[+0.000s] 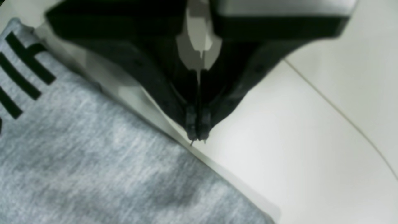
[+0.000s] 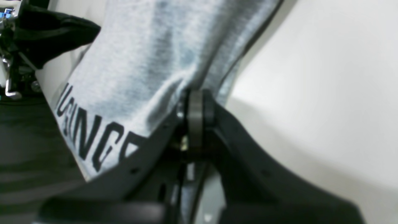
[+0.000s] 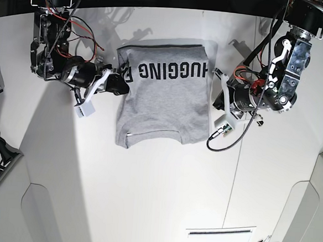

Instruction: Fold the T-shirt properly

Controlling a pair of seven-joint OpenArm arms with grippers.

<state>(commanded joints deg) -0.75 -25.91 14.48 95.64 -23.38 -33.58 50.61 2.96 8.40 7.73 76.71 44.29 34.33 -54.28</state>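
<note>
The T-shirt (image 3: 162, 99) lies on the white table (image 3: 156, 198), toward the far side and about midway between the two arms. It is folded into a rough rectangle, with the black lettering running across its far part and reading upside down from the base view. The plain grey part reaches toward the near side, where a curved neckline edge shows along the near border.

The right gripper (image 2: 195, 102) is at the left edge of the shirt in the base view, level with the lettering. In the right wrist view its jaws are pressed together on a pinch of grey cloth, and the fabric rises in a fold from the pinch, with part of the black lettering beside it. The table shows pale on the right of that view.

The left gripper (image 1: 197, 135) is just off the right edge of the shirt in the base view. In the left wrist view its two black fingers (image 1: 191, 121) meet at the tips with no cloth seen between them. The tips sit right at the shirt's edge, over the bare table just beside it. A few black bars of the lettering show at the upper left of that view, and a thin seam crosses the table on the right.
</note>
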